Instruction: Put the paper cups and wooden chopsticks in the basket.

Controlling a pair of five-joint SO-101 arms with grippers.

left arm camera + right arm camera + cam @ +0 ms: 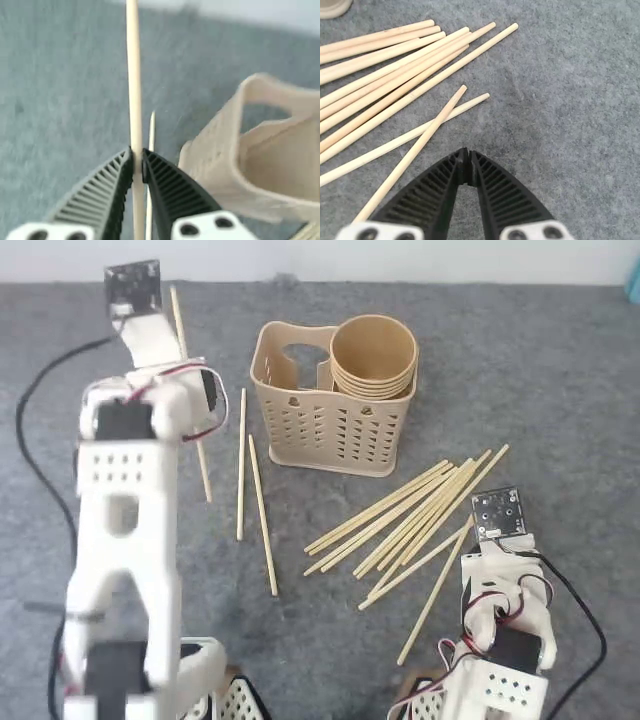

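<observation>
The left pincer (136, 162) is holding one wooden chopstick (133, 75) next to the basket (300, 430).
Its fingers are squeezing tight on the stick, which is poking out far past the tips and staying apart from the basket's left edge. The paper cups (372, 355) are sitting stacked inside the basket, on its right side. Two loose chopsticks (241, 460) are lying on the grey counter (560, 390) just left of the basket. A big pile of chopsticks (410, 508) is fanning out in front of the basket, to the right. The right pincer (466, 165) is pressed together, holding nothing, and is hovering by the near end of that pile, with open counter on its right.
</observation>
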